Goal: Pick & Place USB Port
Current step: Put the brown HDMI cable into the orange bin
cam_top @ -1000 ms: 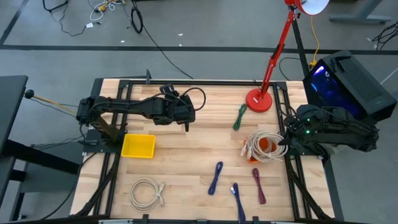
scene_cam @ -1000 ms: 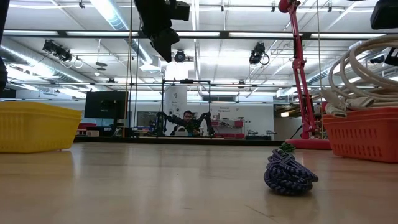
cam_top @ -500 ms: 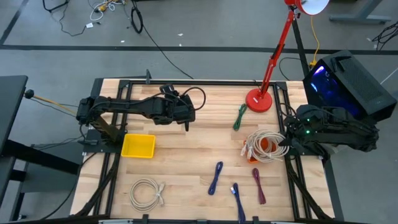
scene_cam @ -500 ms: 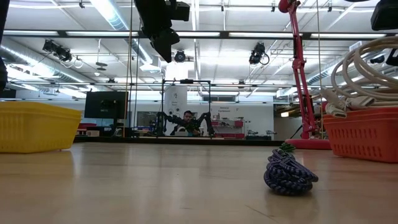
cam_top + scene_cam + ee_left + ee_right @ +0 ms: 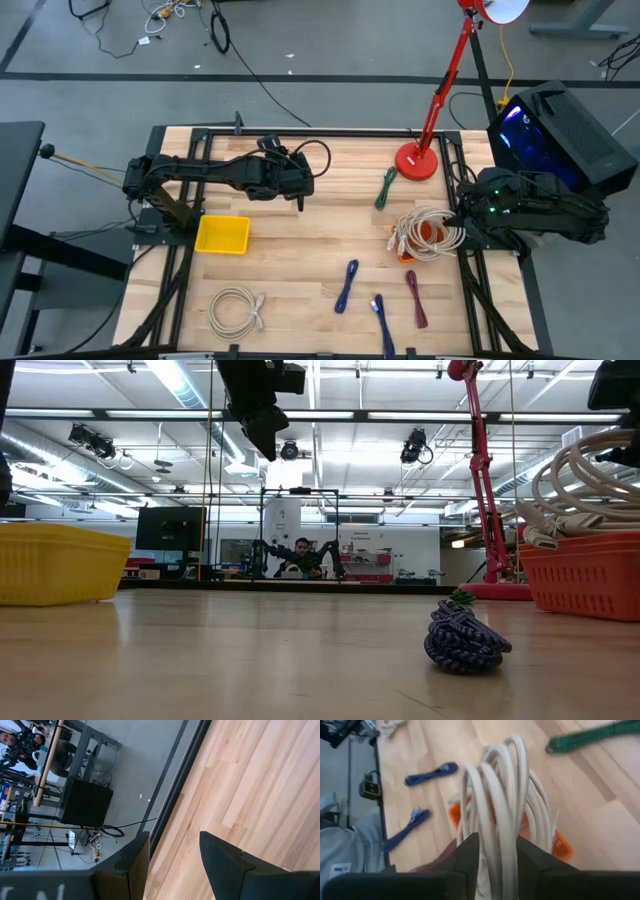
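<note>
The right gripper (image 5: 462, 222) sits at the right edge of the wooden table (image 5: 300, 230), directly against the coil of cream-white cable (image 5: 426, 232) that is piled on the orange plastic basket (image 5: 428, 238). In the right wrist view its two dark fingers (image 5: 470, 854) stand a little apart with strands of the coil passing between them; whether they pinch the cable cannot be told. The coil bulges up over the basket's rim, just in front of the fingertips.

Beyond the basket from this gripper lie a green braided cable (image 5: 386, 187) near the red round base of the desk lamp (image 5: 416, 161), a blue braided cable (image 5: 346, 285), a second, shorter blue cable (image 5: 382, 312) and a dark red cable (image 5: 416, 297), all apart from the basket.

The left gripper (image 5: 301, 196) hangs over bare wood well across the table, its fingers (image 5: 222, 857) spread and empty. Near it are a yellow plastic bin (image 5: 222, 234) and, farther on, another cream cable coil (image 5: 238, 308) lying flat.
</note>
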